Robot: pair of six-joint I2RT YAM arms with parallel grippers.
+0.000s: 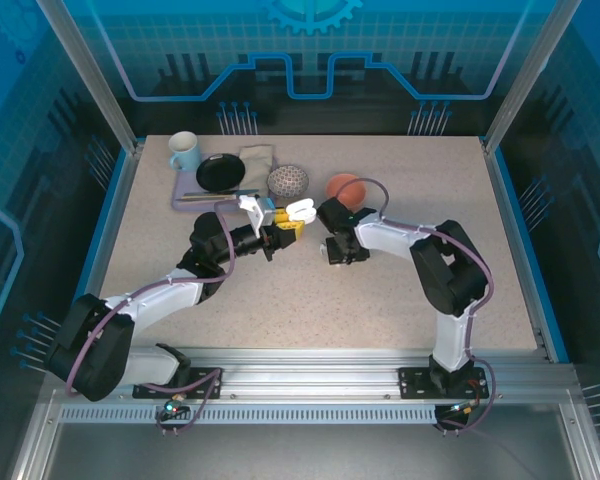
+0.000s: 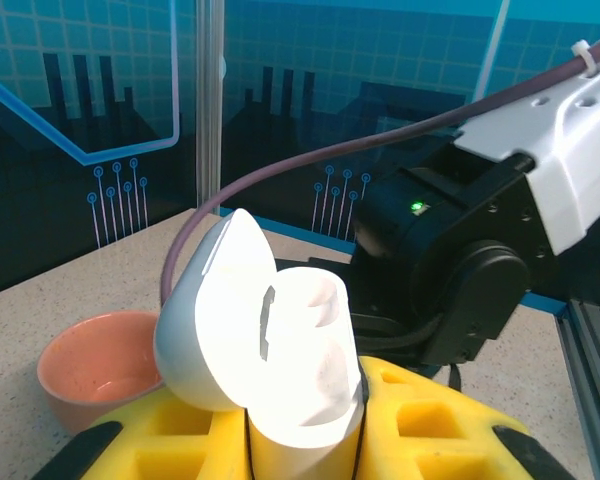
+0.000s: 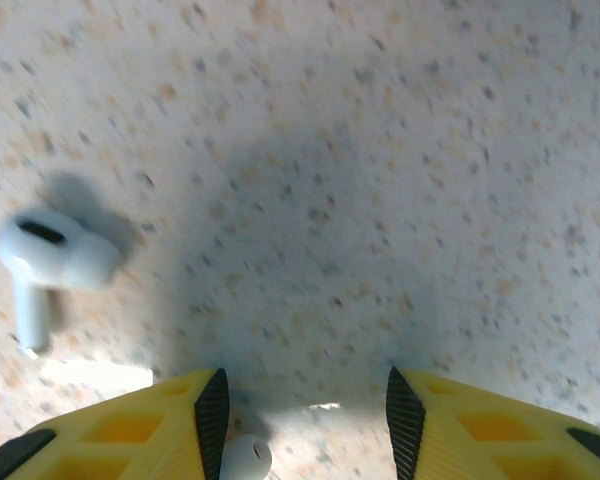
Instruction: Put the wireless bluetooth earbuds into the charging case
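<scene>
Over the middle of the speckled worktop (image 1: pixel 310 310), the left arm (image 1: pixel 180 285) reaches in from the near left. Its left jaws are pressed onto the base of a white charging case (image 1: pixel 298 211), held up off the surface. From the left wrist, the case stands upright between the yellow fingers (image 2: pixel 430 420), with its hinged lid (image 2: pixel 215 310) swung open toward the left of that view. Just right of the case, the right arm (image 1: pixel 440 265) bends in from the near right and points its right jaws straight down at the worktop, spread apart with nothing pinched between them. In the right wrist view, a white earbud (image 3: pixel 50 260) lies on the bare worktop at the left of the frame, stem toward the bottom edge and well apart from the jaws. A second white earbud (image 3: pixel 245 458) sits at the bottom of the frame, just beside the black inner pad (image 3: pixel 212 415) of the left-hand finger; whether it touches the pad cannot be told. Along the far side of the worktop stand a pale mug (image 1: pixel 185 150), a black dish (image 1: pixel 220 172), a folded beige cloth (image 1: pixel 258 160), a grey textured ball (image 1: pixel 287 180) and a salmon bowl (image 1: pixel 345 188), the bowl just beyond the right arm's wrist.
</scene>
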